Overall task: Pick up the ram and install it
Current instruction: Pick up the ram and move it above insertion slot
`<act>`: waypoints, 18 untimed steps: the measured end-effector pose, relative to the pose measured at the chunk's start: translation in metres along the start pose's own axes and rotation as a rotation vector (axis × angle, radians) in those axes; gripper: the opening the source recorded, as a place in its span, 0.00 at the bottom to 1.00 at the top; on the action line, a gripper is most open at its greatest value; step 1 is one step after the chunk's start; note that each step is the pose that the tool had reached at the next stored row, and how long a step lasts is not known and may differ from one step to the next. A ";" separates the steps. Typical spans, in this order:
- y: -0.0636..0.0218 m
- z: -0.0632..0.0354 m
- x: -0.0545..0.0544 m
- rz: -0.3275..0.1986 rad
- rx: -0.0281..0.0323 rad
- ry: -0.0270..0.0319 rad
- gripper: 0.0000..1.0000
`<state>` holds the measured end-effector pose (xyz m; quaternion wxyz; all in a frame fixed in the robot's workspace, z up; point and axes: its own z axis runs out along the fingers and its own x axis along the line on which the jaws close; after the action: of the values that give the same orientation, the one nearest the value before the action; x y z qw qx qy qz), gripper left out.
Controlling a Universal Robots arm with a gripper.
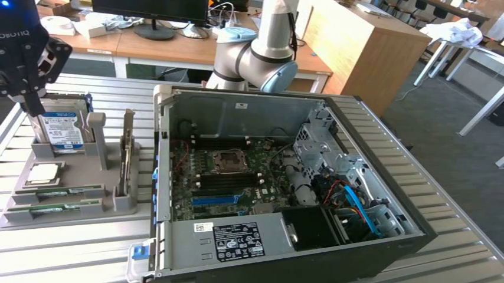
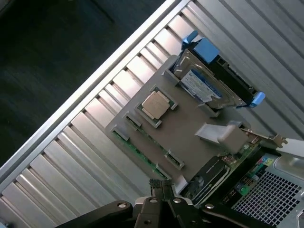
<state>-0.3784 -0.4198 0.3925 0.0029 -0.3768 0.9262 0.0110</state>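
At the upper left of the exterior view the pincer (image 1: 33, 107) hangs closed and empty by the top of the upright hard drive (image 1: 61, 131), while the ram (image 1: 56, 192) stands on its long edge in a slot of the grey holder (image 1: 82, 219) at the lower left, apart from it. A second green stick (image 1: 54, 208) lies just beside it, so a slightly off descent could catch the wrong board, and shut jaws would likely press on the thin ram and crack it.

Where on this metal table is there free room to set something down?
Free: the slatted table on the camera's side of the grey holder, and the strip on the exterior view's right of the computer case. Crowded: the holder, with hard drive, processor and ram sticks, and inside the case.
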 end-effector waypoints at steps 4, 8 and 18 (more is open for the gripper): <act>0.0000 0.0000 0.000 -0.063 0.0002 0.0021 0.10; 0.0001 0.0000 0.000 -0.127 0.0006 0.0046 0.10; 0.0002 0.0000 0.000 -0.289 0.0014 0.0105 0.10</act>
<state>-0.3787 -0.4198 0.3925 -0.0002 -0.5061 0.8625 0.0078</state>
